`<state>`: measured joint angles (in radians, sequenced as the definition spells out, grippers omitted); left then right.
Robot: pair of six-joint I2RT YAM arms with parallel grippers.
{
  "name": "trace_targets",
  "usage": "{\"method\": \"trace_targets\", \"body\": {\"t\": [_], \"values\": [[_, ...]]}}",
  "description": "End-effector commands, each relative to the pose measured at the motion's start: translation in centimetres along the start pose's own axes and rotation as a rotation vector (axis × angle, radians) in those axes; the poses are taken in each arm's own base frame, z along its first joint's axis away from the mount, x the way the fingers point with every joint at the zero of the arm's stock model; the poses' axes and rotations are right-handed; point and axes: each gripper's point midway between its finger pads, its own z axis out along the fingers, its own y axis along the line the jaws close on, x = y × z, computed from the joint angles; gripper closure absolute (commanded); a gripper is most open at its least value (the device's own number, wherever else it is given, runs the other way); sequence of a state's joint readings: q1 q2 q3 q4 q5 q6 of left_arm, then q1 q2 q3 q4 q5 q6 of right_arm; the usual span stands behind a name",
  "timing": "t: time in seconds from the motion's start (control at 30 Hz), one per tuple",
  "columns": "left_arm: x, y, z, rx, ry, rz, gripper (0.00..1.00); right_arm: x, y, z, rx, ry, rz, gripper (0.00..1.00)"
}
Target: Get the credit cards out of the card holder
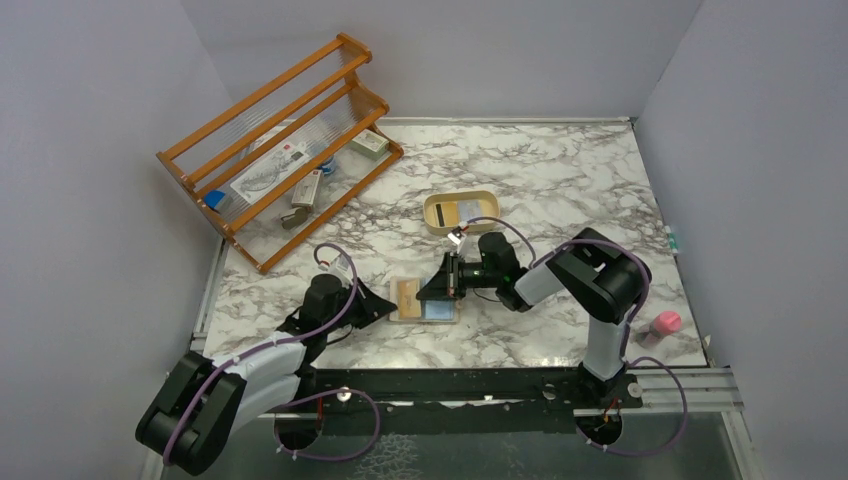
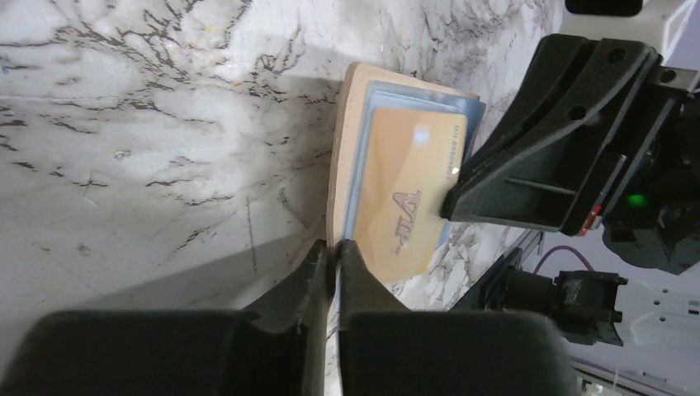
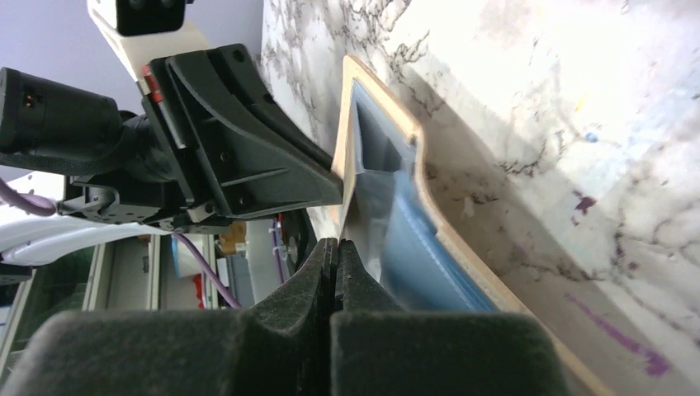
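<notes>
The tan card holder (image 2: 340,148) lies open on the marble, its light blue inside (image 3: 413,247) showing. A yellow-orange credit card (image 2: 404,186) rests on that blue lining. My left gripper (image 2: 333,247) is shut on the holder's tan edge at its left side (image 1: 388,303). From the opposite side my right gripper (image 3: 337,244) is shut on the card's edge; in the left wrist view its tip (image 2: 451,205) meets the yellow-orange card. In the top view the right gripper (image 1: 428,293) covers much of the holder (image 1: 428,319).
A cream oval tray (image 1: 436,205) stands just behind the holder with a flat card-like piece in it. A wooden rack (image 1: 280,140) holding small items fills the back left. A pink object (image 1: 665,322) sits near the table's right edge.
</notes>
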<state>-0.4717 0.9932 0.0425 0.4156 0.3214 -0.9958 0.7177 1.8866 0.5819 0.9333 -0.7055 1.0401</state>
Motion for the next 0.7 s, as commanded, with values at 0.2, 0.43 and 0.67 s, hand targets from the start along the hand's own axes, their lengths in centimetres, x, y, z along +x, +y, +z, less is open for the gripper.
{"method": "trace_targets", "body": {"t": [0.2, 0.43, 0.67], "values": [[-2.5, -0.7, 0.5, -0.006, -0.105, -0.003, 1.00, 0.1, -0.7, -0.8, -0.012, 0.080, -0.012, 0.99], [-2.7, -0.5, 0.7, -0.025, -0.112, -0.002, 1.00, -0.7, -3.0, -2.5, 0.104, 0.071, 0.006, 0.99], [-2.9, -0.3, 0.8, -0.034, -0.121, -0.007, 1.00, -0.8, -4.4, -3.3, 0.155, 0.089, 0.030, 0.99]]}}
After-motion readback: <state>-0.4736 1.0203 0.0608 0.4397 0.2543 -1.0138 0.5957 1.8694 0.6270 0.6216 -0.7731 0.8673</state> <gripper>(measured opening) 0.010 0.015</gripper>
